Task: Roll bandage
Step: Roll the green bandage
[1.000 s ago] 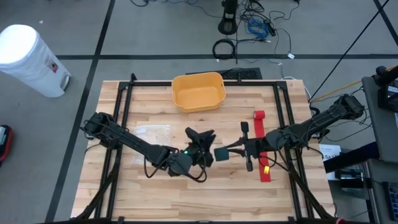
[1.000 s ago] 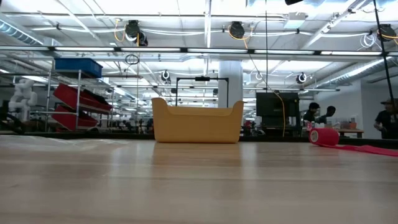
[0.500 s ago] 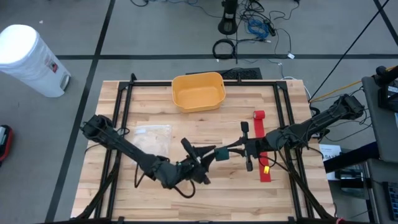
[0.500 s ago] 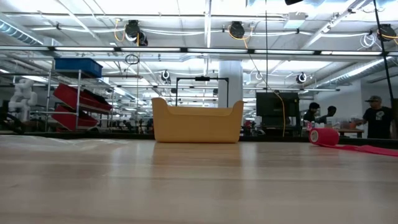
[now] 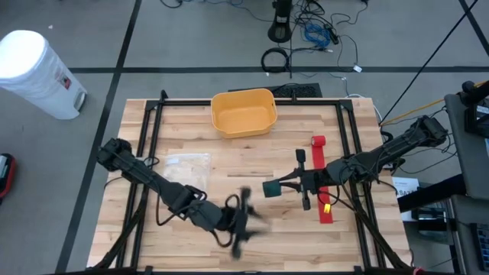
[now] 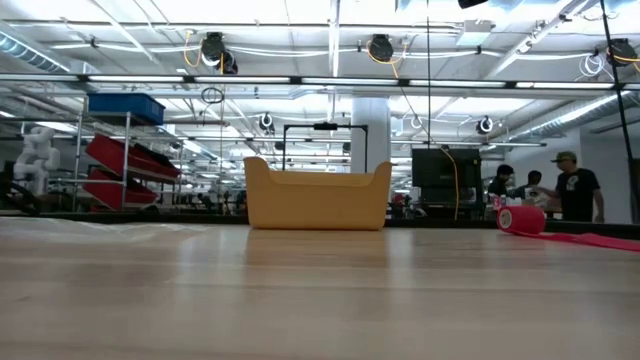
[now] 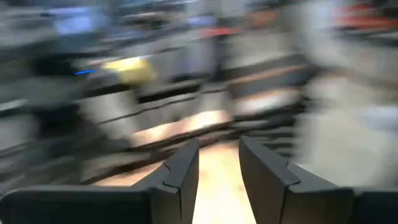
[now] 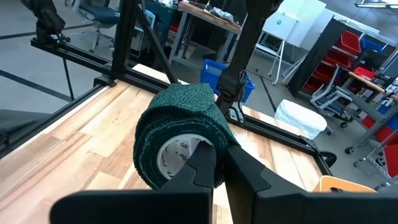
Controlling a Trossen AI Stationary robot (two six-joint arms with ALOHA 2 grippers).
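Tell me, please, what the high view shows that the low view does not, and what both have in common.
Only the high view shows both arms: the right gripper shut on a green bandage roll, and the left gripper blurred over the table's near part, holding nothing. It also shows a clear plastic bag and a white bin on the floor.

Only the low view shows the room behind, with shelving and people.

Both show the yellow basket, the red bandage roll with its unrolled strip, and the wooden table.
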